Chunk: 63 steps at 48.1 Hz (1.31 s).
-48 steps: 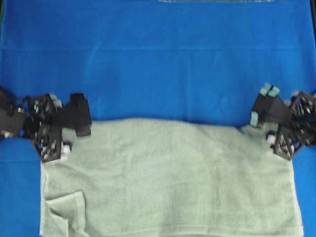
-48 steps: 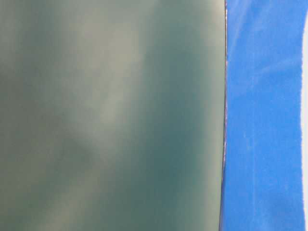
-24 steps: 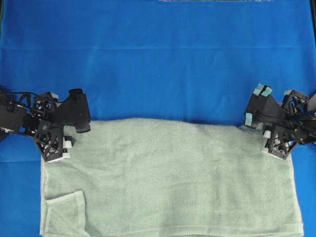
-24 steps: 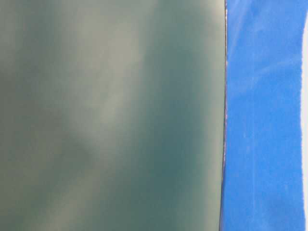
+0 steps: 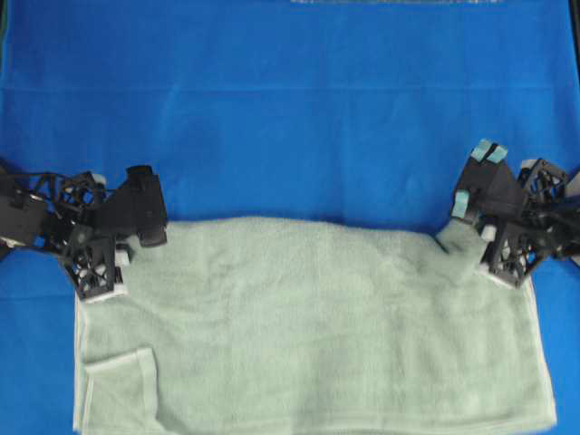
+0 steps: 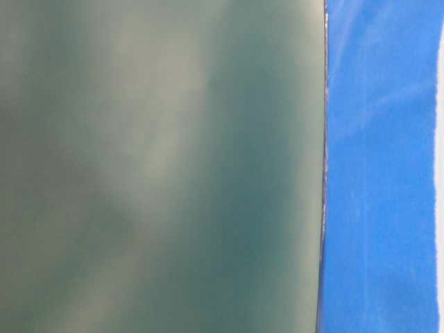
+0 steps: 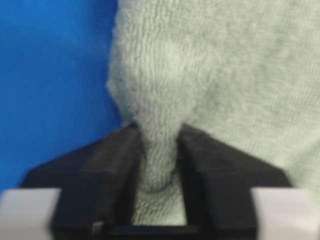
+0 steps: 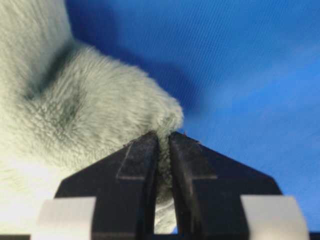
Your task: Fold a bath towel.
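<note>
No text, label, brand, number or sign can be read in any view.

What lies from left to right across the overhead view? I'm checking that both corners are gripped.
Left black gripper pinching a corner → pale sage-green terry bath towel → right black gripper pinching the other corner.

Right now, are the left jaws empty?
No, in the left wrist view a ridge of towel is pinched between them.
</note>
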Motion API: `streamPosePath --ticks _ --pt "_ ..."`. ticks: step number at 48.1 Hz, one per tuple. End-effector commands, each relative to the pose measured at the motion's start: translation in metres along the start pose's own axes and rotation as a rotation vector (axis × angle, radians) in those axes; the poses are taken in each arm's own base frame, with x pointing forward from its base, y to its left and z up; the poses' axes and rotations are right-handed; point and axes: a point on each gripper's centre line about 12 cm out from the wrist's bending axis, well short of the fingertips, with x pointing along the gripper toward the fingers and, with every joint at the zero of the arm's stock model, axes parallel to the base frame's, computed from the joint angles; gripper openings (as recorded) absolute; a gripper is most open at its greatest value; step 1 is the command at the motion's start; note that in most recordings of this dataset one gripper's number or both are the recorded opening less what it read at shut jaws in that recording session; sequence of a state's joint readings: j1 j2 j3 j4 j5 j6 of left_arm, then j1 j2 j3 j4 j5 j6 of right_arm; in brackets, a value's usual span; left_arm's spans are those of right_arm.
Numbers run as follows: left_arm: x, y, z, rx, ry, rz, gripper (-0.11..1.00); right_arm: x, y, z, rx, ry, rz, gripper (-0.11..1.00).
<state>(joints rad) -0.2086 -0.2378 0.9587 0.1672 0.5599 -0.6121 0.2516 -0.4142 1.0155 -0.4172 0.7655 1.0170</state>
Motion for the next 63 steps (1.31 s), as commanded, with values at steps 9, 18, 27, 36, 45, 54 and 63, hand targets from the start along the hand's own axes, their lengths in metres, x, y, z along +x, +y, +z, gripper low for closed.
streamPosePath --ticks 9,18,27,36,45,54,63 --pt "-0.104 -0.017 0.027 -0.016 -0.099 -0.053 0.12 -0.090 -0.008 0.039 0.031 -0.136 -0.027 0.09" --pt "-0.176 -0.025 0.034 -0.044 -0.164 -0.112 0.12 -0.151 -0.010 0.056 0.015 -0.251 -0.004 0.09" --pt "-0.213 -0.050 0.036 -0.052 -0.219 -0.215 0.12 -0.176 -0.006 0.067 -0.035 -0.363 -0.017 0.09" --pt "-0.217 -0.086 0.042 -0.036 -0.247 -0.308 0.12 -0.174 -0.027 0.089 -0.019 -0.454 -0.208 0.09" --pt "-0.214 -0.143 0.055 0.065 -0.296 -0.394 0.12 -0.171 -0.065 0.122 0.043 -0.549 -0.421 0.09" --pt "-0.214 -0.181 0.072 0.111 -0.300 -0.406 0.12 -0.163 -0.103 0.156 0.096 -0.618 -0.493 0.09" --pt "-0.213 -0.200 0.086 0.153 -0.308 -0.394 0.12 -0.153 -0.116 0.175 0.092 -0.653 -0.469 0.09"
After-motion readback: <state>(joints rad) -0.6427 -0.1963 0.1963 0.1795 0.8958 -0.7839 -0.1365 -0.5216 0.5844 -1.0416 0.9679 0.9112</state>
